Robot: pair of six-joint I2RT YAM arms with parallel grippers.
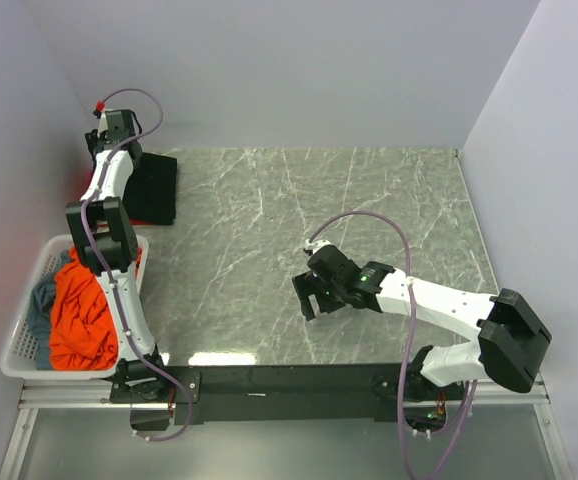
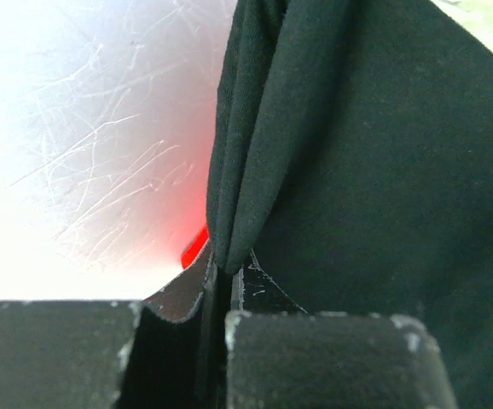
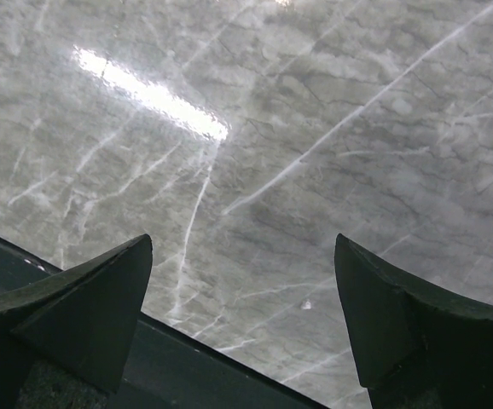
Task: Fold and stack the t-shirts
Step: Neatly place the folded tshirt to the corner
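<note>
The black t-shirt (image 1: 154,188) lies folded at the table's far left, against the wall. My left gripper (image 1: 104,148) reaches over its far corner and is shut on a fold of the black t-shirt (image 2: 374,153), which rises from between the jaws of the left gripper (image 2: 227,268). A sliver of bright red cloth (image 2: 194,247) shows beside that fold. The orange-red t-shirt (image 1: 79,310) and the grey-blue t-shirt (image 1: 41,300) lie crumpled in the basket. My right gripper (image 1: 309,295) is open and empty over bare table, and the right wrist view shows the same gripper (image 3: 242,243) just above the table's front edge.
The white perforated basket (image 1: 24,345) stands at the near left beside the left arm's base. The grey marble table (image 1: 349,200) has walls on the left, back and right. The black front rail (image 1: 289,378) runs along the near edge.
</note>
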